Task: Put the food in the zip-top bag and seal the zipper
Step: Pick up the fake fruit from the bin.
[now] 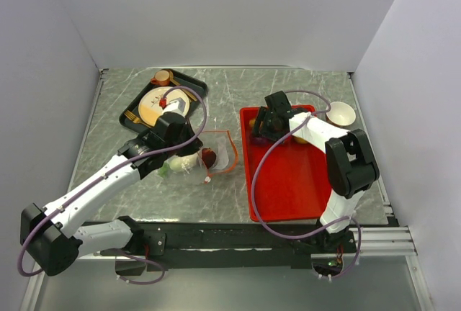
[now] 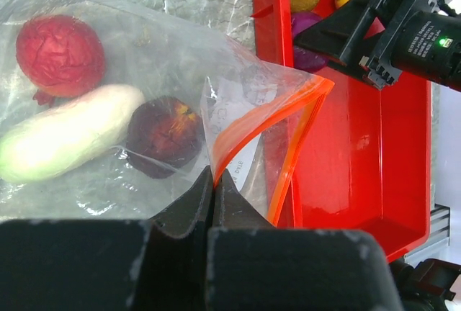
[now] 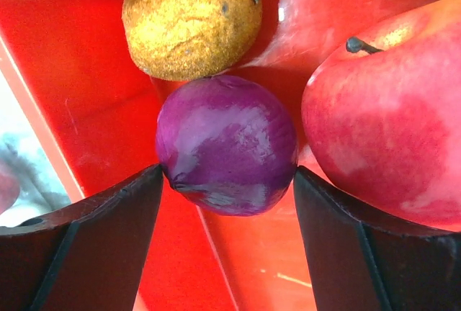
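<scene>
L fingers: pressed together, pinching zip-top bag at zipper.
R fingers: spread, flanking purple food in red tray; brown piece at 12 o'clock.

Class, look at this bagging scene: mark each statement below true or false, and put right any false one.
1. The zip-top bag holds three pieces of food. True.
2. The left gripper hangs open above the bag. False: it is shut, pinching the bag's edge by the zipper.
3. The jaws of the right gripper stand either side of the purple piece. True.
4. The purple piece lies on a plate. False: it lies in the red tray.
5. The bag's mouth is sealed. False: the zipper gapes open.
</scene>
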Available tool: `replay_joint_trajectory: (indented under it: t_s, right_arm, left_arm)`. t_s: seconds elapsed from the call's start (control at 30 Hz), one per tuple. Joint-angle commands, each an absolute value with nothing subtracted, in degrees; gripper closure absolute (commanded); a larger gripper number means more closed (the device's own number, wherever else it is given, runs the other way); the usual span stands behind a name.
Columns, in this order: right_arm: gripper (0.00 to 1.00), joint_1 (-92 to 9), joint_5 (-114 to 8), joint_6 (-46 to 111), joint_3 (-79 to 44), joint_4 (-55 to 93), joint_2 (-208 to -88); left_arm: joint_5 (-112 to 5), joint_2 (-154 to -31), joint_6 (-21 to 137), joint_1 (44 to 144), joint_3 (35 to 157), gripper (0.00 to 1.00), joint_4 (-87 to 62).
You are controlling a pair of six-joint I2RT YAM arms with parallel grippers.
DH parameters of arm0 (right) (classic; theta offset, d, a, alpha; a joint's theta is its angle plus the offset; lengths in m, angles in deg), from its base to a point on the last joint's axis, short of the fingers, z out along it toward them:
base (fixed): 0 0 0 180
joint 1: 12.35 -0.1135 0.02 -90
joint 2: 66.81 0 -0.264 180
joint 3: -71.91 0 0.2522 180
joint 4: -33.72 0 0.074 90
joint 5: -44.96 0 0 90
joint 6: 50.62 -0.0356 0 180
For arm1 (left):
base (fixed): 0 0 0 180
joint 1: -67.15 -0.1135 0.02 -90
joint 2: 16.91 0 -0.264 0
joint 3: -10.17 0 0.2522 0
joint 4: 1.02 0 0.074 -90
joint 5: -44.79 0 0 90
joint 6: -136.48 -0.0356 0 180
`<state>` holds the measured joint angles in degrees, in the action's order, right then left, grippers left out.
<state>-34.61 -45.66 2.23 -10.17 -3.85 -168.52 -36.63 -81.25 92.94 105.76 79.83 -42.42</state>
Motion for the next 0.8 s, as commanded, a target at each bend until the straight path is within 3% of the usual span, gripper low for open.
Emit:
replay_joint_trajectory:
  t_s: [0.0,0.03,0.1,0.37,0.63,0.73,0.77]
  right_arm:
    - [0.22,-34.23,-43.19,3.52,-12.96,-3.24,-169.37]
    - [0.24,-34.23,-43.45,3.52,-12.96,-3.16,-169.55]
    - [0.38,-34.41,-43.98,3.43,-12.96,-2.98,-169.9]
    - [0.5,-35.11,-46.09,2.29,-5.67,-1.22,-165.17]
    - [0.48,-37.92,-43.2,1.06,0.84,-3.85,-155.85]
    - [0.39,-38.19,-42.67,0.71,1.8,-4.82,-153.21]
    - [0.28,-38.1,-42.49,0.53,1.81,-5.17,-152.51]
  left_arm:
    - [-37.57,-79.67,93.94,105.82,79.13,0.99,-40.71]
    - [-37.39,-79.67,93.94,105.82,79.13,0.99,-40.8]
    - [-37.21,-80.02,93.86,105.82,79.3,0.99,-41.15]
    - [-37.21,-80.99,94.47,105.82,79.48,0.99,-40.97]
    - [-37.13,-81.51,94.65,105.91,79.3,0.99,-40.62]
    - [-37.13,-82.65,94.21,105.82,80.35,0.99,-40.97]
    - [-37.3,-83.09,94.12,105.82,80.7,0.99,-40.89]
